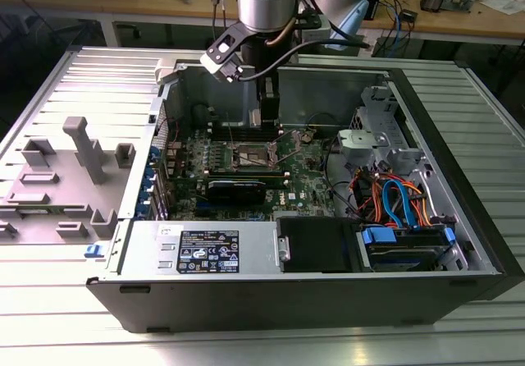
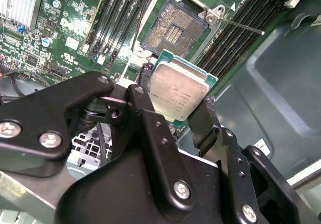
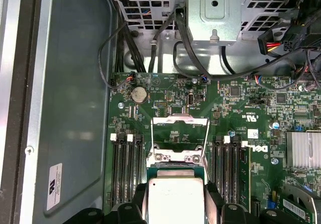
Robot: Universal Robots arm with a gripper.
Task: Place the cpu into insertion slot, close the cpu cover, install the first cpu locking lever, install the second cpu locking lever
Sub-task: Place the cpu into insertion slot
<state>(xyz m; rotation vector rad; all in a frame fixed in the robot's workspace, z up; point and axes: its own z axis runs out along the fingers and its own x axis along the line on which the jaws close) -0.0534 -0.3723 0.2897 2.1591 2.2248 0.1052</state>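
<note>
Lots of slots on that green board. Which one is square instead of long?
The insertion slot in the middle: metal-rimmed, with gold contacts showing, close to the cpu held in the jaws. Long black memory slots flank it on both sides.

We see the gripper [image 3: 175, 203] clamped on the cpu [image 3: 175, 196], a black finger [image 3: 214, 201] at each of two opposite edges, above the green motherboard [image 3: 235, 108]. Just beyond the chip the cpu cover [image 3: 180, 119] stands swung open between banks of black memory slots [image 3: 125, 169]. Farther off sit a coin cell battery [image 3: 139, 94], a finned heatsink [image 3: 303, 151] and a metal drive cage [image 3: 215, 8].
</note>
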